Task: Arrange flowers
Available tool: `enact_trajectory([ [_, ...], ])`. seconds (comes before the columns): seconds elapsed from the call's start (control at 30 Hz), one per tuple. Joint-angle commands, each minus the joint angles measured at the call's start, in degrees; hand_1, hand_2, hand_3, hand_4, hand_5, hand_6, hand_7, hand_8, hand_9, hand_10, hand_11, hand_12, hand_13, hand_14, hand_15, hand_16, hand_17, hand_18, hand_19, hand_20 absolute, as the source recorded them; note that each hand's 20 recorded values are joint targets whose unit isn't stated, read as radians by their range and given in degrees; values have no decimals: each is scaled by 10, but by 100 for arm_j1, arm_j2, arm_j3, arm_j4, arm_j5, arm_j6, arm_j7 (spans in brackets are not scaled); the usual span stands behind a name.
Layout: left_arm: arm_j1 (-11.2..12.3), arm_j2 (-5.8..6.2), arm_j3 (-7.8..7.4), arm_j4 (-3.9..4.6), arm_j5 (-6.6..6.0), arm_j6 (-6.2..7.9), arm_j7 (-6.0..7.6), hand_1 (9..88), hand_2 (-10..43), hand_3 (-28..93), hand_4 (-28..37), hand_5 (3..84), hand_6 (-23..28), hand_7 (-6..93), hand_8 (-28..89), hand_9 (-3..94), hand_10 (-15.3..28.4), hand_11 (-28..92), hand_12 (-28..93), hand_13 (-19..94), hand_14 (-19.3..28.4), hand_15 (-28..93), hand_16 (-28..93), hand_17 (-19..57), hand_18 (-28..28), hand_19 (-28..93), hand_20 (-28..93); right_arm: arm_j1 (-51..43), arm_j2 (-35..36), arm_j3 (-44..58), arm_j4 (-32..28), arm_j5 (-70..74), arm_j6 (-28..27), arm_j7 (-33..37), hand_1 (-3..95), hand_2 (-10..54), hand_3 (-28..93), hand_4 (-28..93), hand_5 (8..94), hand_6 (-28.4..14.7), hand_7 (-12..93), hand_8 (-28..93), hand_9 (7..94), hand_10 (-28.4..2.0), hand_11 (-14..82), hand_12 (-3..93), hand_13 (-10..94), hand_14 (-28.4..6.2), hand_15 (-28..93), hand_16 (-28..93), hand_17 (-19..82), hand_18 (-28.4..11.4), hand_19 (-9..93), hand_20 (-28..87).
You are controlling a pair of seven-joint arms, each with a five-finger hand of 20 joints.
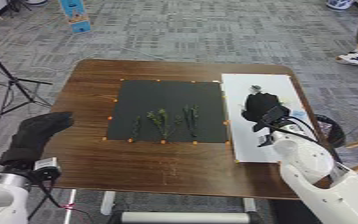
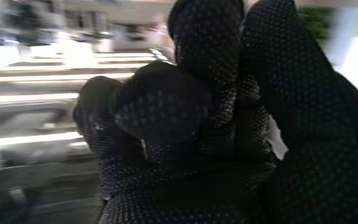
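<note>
The right hand (image 1: 262, 106) is by the counter's (image 1: 158, 170) right edge – apart or clamped, I cannot tell – with stems (image 1: 163, 119) lying near-to-far, leafy tips farthest.

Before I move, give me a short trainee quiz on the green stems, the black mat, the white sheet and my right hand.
1. True or false: the green stems lie on the black mat.
2. In the head view, the right hand is over: a) the black mat; b) the white sheet; c) the table's bare wood.
3. Fill in: the black mat is to the ____ of the white sheet.

Key: 1 true; 2 b; 3 left.
</note>
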Motion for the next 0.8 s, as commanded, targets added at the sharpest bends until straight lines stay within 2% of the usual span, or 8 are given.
enact_trajectory([
  [0.03,41,113,-90,102,-207,774,422,272,32,704,-222,557,40,173,-67,524,140,221,158,388,142,120,3,92,74,25,172,1838,-227,-993,-371,210,-101,-630,537,-28,563,-155,815,-4,195,182,937,-87,343,279,924,-37,545,420,549,-207,932,575],
  [0.13,-167,139,141,162,-347,936,546,230,87,707,-269,547,39,157,-70,509,140,200,147,360,129,105,-2,94,61,23,172,2143,-628,-1255,-118,351,-251,-781,540,-24,555,-164,812,-3,192,169,937,-86,341,286,917,-33,556,421,546,-204,932,580],
  [0.17,-322,202,330,209,-399,1074,636,218,117,699,-274,539,40,148,-73,502,139,191,143,352,125,100,-5,93,56,22,171,2265,-720,-1453,19,395,-214,-789,541,-23,554,-166,811,-3,192,168,936,-86,341,286,917,-33,557,421,546,-203,932,580],
  [0.23,-619,275,638,302,-398,1235,673,227,202,647,-281,514,41,135,-78,490,137,173,121,334,112,92,-20,94,44,21,167,2243,-940,-1528,182,292,-319,-851,541,-18,546,-169,805,0,193,156,936,-87,341,291,914,-32,563,420,545,-203,932,583],
  [0.33,-813,359,885,343,-383,1479,676,268,279,581,-282,474,46,119,-85,472,134,158,92,317,98,84,-34,97,28,21,165,2197,-1218,-1688,351,318,-380,-919,541,-16,543,-169,804,1,192,152,935,-86,342,292,912,-32,567,420,545,-203,932,585],
  [0.57,-599,293,779,284,-841,1914,915,281,311,594,-283,423,60,120,-93,451,135,154,63,318,92,84,-45,107,19,21,159,2634,-1763,-2371,724,72,-362,-1246,542,-12,535,-170,801,4,192,144,933,-85,348,294,907,-35,577,420,544,-203,932,590],
  [0.63,-567,269,750,271,-939,1900,946,274,311,603,-283,430,61,121,-95,452,137,158,61,320,95,86,-46,108,20,22,159,2777,-1915,-2555,827,61,-373,-1259,544,-12,533,-171,802,4,193,141,933,-85,351,296,905,-36,583,420,544,-204,932,592],
  [0.8,-583,298,722,260,-882,1772,876,260,310,620,-283,458,59,121,-94,467,141,168,59,325,98,88,-46,107,21,23,159,2811,-2321,-2665,1069,-187,-471,-1582,540,-11,534,-177,799,9,194,130,932,-86,359,297,902,-40,596,417,543,-206,932,598],
])
